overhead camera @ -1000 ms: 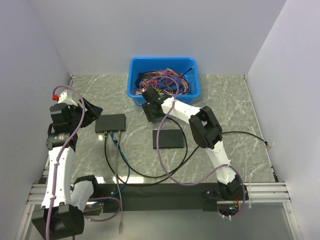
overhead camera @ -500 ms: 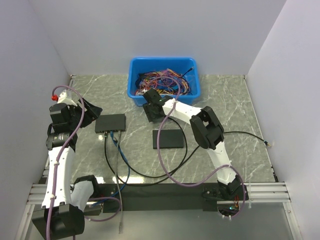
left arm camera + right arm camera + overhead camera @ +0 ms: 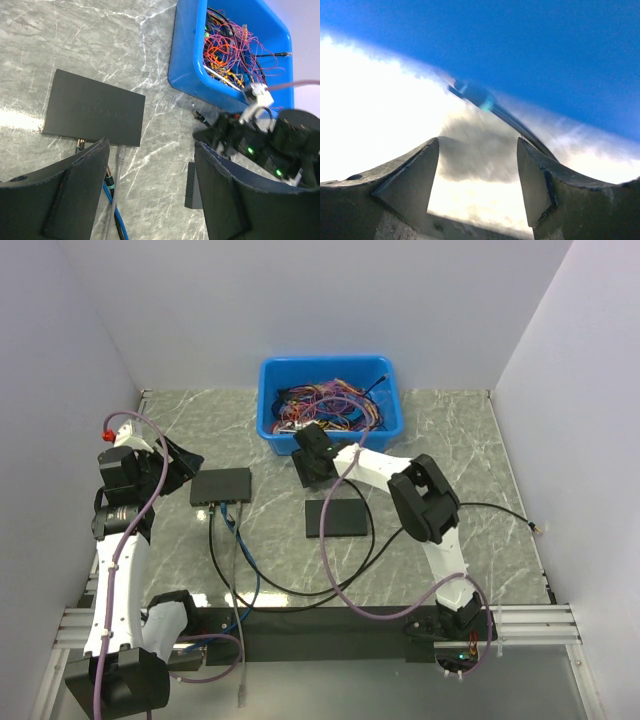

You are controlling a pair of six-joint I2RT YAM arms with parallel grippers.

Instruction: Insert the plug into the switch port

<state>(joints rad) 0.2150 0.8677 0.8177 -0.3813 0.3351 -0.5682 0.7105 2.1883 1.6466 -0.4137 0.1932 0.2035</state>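
Now the right claw (image 3: 477,143), spread like the left claw (image 3: 150,145), is just in front of the bin (image 3: 326,359)

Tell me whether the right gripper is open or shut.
Open: the right gripper shows a clear gap between its fingers.

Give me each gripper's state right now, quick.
Left gripper: open, holding nothing.
Right gripper: open, holding nothing.

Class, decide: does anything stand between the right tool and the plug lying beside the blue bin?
Nothing visible does. The open right tool faces the plug directly, with the blue bin just behind it.
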